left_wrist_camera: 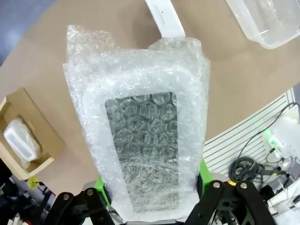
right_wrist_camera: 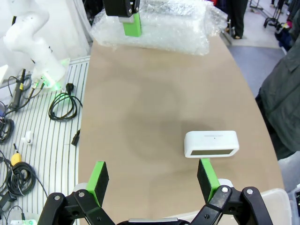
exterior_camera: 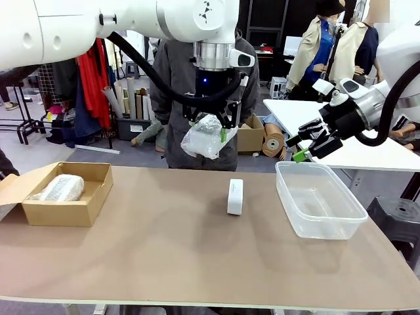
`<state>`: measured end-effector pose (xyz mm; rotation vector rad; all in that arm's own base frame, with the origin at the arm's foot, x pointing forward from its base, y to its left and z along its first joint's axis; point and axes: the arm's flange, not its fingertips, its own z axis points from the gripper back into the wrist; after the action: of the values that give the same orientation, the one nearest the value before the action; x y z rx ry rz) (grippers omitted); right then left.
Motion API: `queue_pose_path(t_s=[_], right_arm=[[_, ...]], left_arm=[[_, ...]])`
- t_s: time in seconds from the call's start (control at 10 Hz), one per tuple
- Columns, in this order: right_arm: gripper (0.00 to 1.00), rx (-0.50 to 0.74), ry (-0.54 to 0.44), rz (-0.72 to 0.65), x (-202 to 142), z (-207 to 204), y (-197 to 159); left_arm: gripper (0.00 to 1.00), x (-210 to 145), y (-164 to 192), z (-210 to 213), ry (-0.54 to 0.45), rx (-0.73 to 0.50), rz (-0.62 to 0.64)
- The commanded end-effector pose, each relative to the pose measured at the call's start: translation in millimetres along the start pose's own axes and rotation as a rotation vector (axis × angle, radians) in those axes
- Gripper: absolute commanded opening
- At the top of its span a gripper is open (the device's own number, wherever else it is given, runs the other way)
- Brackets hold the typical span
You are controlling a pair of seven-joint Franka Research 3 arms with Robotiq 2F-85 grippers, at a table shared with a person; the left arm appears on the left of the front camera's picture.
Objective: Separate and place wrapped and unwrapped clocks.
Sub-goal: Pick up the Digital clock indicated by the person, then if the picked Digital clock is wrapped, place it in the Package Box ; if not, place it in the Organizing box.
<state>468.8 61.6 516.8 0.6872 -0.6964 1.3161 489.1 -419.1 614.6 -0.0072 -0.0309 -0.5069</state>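
Your left gripper [exterior_camera: 209,128] is clenched on a wrapped clock [exterior_camera: 203,142] and holds it high above the table [exterior_camera: 164,256]. Your right gripper [exterior_camera: 298,146] is open, above the far edge of the tub [exterior_camera: 289,197]. You see the bare clock [exterior_camera: 235,196] upright between the tub and the box [exterior_camera: 65,213]. A second wrapped clock [exterior_camera: 60,188] lies in the box.

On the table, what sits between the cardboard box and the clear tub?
In the front view, the unwrapped white clock stands there, nearer the clear tub than the cardboard box.
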Motion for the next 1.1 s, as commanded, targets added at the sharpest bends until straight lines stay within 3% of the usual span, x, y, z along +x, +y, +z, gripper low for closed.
queue_pose_path(t_s=[0.0, 0.8, 0.9, 1.0], right_arm=[[1.0, 0.0, -0.001, 0.004, 0, 0, 1], [1.0, 0.0, -0.001, 0.004, 0, 0, 1], [1.0, 0.0, -0.001, 0.004, 0, 0, 1], [1.0, 0.0, -0.001, 0.004, 0, 0, 1]], left_arm=[[0.0, 1, 4, -2, 0.005, -0.004, 0.008], [0.0, 2, 2, -6, 0.01, 0.001, 0.004], [0.0, -10, 10, 12, 0.034, 0.019, -0.135], [0.0, -23, 18, 22, 0.03, -0.003, -0.158]])
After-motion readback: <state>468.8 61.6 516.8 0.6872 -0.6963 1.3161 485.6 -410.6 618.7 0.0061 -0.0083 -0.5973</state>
